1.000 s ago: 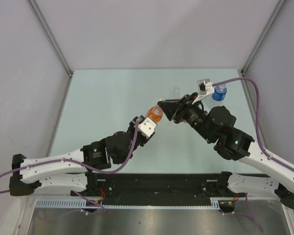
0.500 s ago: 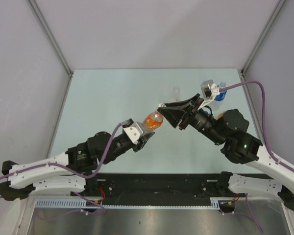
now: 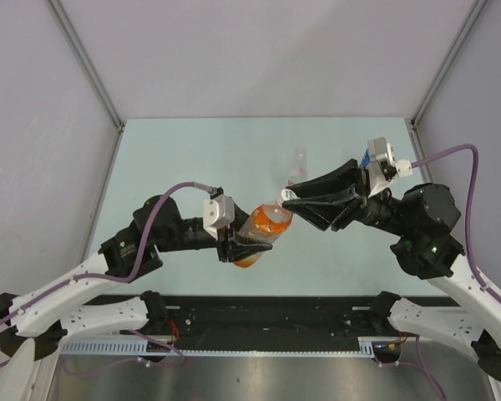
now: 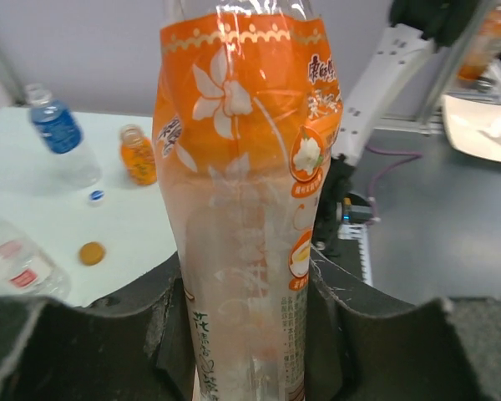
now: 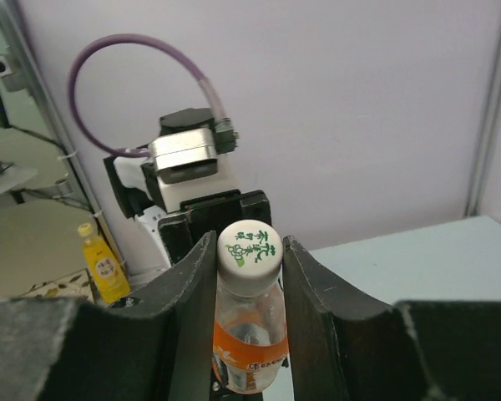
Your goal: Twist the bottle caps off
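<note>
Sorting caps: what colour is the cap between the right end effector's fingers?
The small round plastic cap is white with green print, clearest in right wrist view.

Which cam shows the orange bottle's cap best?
Right wrist: the white cap faces the lens, printed top clear, held in the right gripper. Top external shows the cap only as a pale speck at the fingertips. Left wrist shows just the bottle body, no cap.
</note>
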Robot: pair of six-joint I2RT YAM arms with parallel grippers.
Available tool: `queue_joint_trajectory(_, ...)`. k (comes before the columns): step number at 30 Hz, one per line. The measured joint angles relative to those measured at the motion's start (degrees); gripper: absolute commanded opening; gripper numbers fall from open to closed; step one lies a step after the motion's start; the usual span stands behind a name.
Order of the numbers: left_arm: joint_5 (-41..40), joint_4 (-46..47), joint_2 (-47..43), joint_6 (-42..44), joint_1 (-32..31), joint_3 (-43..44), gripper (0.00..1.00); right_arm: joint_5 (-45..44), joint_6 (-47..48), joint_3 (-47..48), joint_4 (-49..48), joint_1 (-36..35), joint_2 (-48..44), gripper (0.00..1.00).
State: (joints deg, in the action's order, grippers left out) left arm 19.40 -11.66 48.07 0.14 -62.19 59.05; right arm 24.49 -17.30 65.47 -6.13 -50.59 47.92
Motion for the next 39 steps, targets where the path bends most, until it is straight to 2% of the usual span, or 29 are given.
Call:
queue_joint_trajectory(7,19.41,2.19,3.02,-5.29,4.35,1.36,0.0,16.5,-1.68,0.0,-5.29,4.0,0.07,0.0)
queue_joint_trajectory(16,37.79,8.24,6.95,-13.33,7.3,1.33,0.0,31.56,-5.68,0.0,-13.09,6.84,1.73,0.0)
queue_joint_trajectory(27,50.75,20.02,10.38,-24.3,8.17,-1.62,0.0,43.12,-7.54,0.17,-18.6,7.78,3.91,0.0)
queue_joint_trajectory(32,54.42,24.46,11.41,-28.09,8.17,-2.82,0.0,46.77,-7.56,0.26,-19.56,7.56,4.55,0.0)
queue_joint_trajectory(36,54.97,24.44,11.41,-28.35,8.17,-2.99,0.0,47.98,-7.96,0.26,-20.37,7.48,4.87,0.0)
queue_joint_trajectory(37,54.97,24.0,11.41,-27.98,8.17,-2.99,0.0,48.09,-8.0,0.26,-20.39,7.48,4.94,0.01)
queue_joint_trajectory(38,54.84,23.32,11.39,-26.97,8.17,-2.97,0.0,48.3,-8.0,0.26,-20.35,7.48,5.05,0.09)
queue_joint_trajectory(39,54.58,21.7,11.39,-25.68,8.17,-2.75,0.0,48.39,-8.0,0.26,-20.2,7.5,5.14,0.29)
